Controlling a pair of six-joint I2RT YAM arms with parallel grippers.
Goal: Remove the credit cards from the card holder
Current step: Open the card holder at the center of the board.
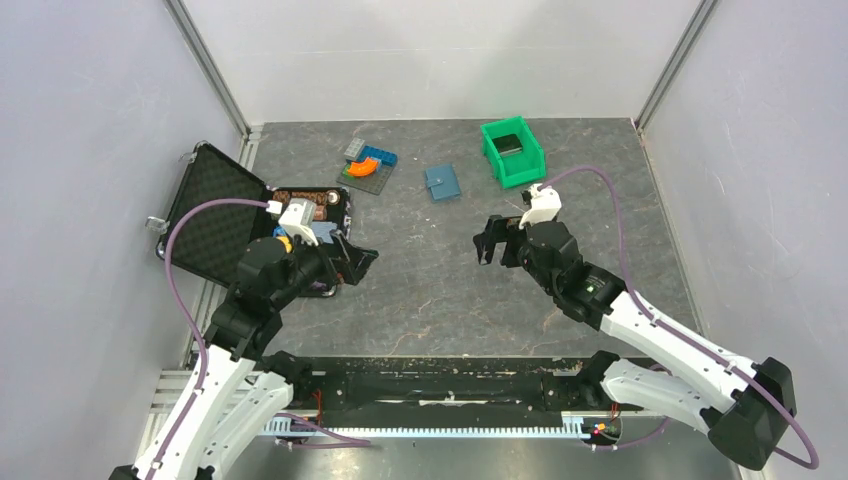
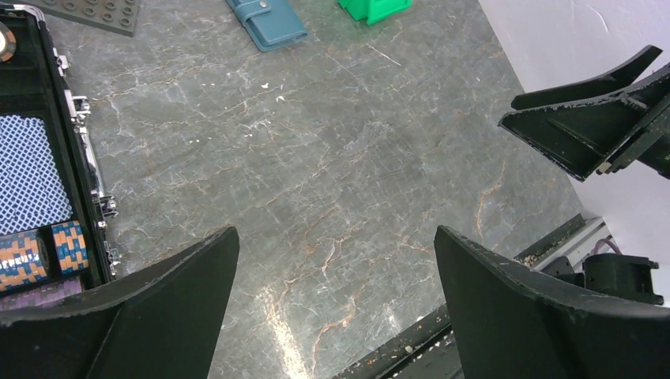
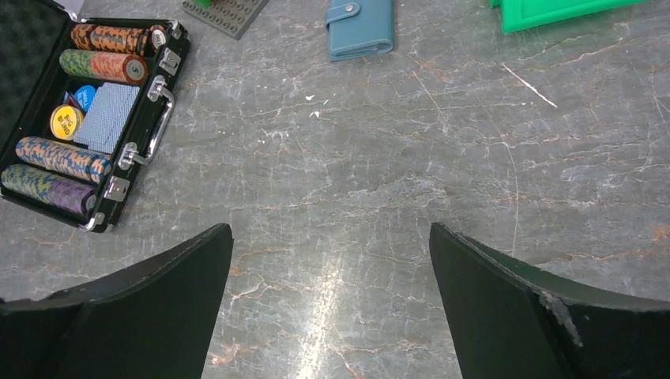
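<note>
L hand (image 1: 357,266) & R hand (image 1: 488,242): jaws wide apart, hovering.

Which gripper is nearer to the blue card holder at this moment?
Right. The right gripper is a short way to the near-right of the card holder, jaws open. The left gripper is farther off to its near-left, beside the poker chip case.

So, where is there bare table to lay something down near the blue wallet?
Widest bare patch: table middle, between the wallet, left gripper and right gripper. A narrower strip separates wallet and green bin. Crowded: far left, black case and brick plate.
</note>
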